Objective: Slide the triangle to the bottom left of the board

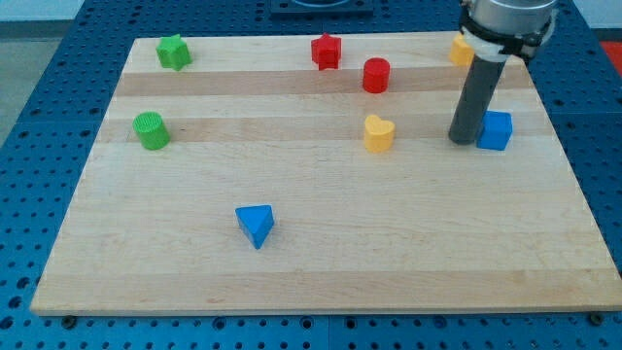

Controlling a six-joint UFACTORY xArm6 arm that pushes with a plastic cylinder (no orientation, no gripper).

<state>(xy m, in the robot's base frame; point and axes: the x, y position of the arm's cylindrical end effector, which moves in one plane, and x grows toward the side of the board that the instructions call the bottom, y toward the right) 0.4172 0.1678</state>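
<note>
The blue triangle point(256, 225) lies on the wooden board point(321, 262), left of centre in the view's lower half. My tip point(464, 141) rests on the board at the view's right, far from the triangle. It stands just left of a blue cube point(496, 130), touching or nearly touching it. The rod rises from the tip up to the arm at the view's top right.
A yellow heart-shaped block point(378, 133) sits left of my tip. A red cylinder point(376, 75) and a red star point(327, 51) lie near the top. A yellow block point(461, 50) is partly hidden behind the arm. A green star point(174, 52) and a green cylinder point(151, 130) lie at the left.
</note>
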